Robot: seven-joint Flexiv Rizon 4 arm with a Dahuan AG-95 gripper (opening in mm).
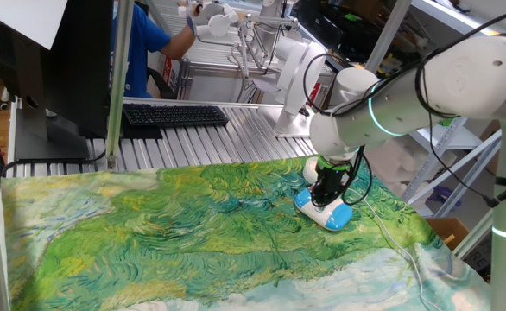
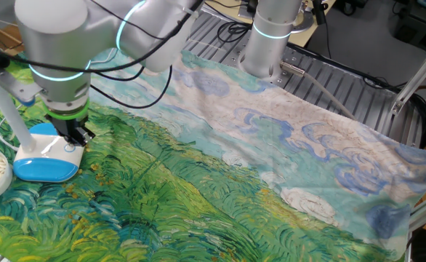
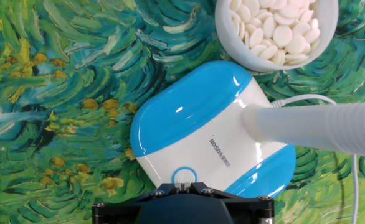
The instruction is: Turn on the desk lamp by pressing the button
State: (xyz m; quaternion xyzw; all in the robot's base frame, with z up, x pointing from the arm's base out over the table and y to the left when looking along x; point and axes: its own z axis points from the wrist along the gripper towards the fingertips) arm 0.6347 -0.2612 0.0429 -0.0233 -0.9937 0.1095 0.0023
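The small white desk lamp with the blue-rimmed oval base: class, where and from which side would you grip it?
Probably the white desk lamp's slim white neck, gripped from the side across its width: the broad glossy oval base looks too wide and smooth for the two-finger gripper, while the neck rises clear of the base.

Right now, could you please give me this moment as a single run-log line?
phase: at button | fingers: over button, contact unclear | desk lamp: upright on painted cloth | beside: bowl of white pieces | lamp light: not visible
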